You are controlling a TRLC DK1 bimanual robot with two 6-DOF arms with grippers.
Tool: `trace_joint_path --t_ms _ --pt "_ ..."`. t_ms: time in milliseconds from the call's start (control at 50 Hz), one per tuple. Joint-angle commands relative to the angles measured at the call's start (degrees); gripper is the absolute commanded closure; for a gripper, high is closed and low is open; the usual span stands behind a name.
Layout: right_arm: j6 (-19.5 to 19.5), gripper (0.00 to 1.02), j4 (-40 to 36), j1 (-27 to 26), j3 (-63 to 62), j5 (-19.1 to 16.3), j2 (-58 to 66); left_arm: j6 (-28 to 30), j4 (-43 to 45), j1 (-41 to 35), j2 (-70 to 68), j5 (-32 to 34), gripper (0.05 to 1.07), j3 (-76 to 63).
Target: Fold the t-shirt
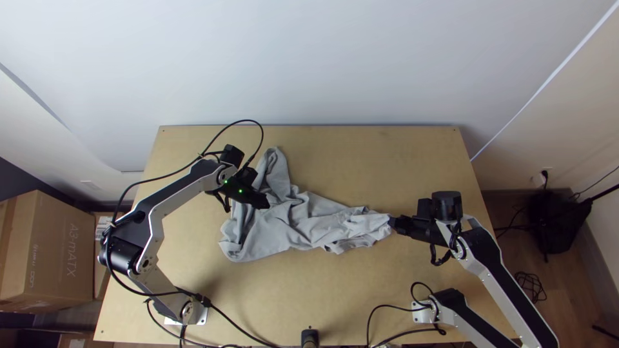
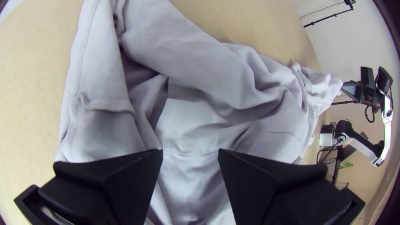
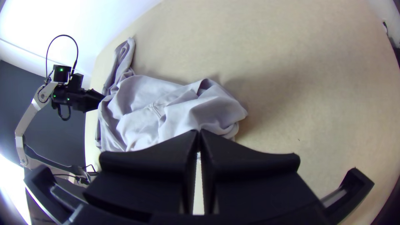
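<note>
Boxes and cables around a pale wooden table (image 1: 380, 151)
Over on the left I can see a big brown cardboard box (image 1: 61, 248) with printed sides, near the table's edge. Across on the right, a bulky black object (image 1: 556, 222) sits on the reddish-brown wood floor (image 1: 564, 312), a loose coil of thin black cable (image 1: 530, 287) lying near it. A black plug (image 1: 545, 174) is in the white wall behind, and a broad white wall (image 1: 309, 64) rises beyond the table's far edge.

t-shirt (image 1: 264, 232) partly hidden, cardboard box (image 1: 59, 248) cropped
</note>
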Motion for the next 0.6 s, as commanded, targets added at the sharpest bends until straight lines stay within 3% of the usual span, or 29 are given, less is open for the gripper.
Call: trace_joint_path --t_ms 0,580 --pt "0.3 1.00 0.7 -0.5 -1.4 0.3 0.5 -1.1 0.9 -0.3 1.3 -0.3 0.41 1.0" --pt "0.4 1.00 0.8 -0.5 -1.4 0.3 0.4 0.2 2.7 -0.5 2.4 -3.7 0.41 -1.2"
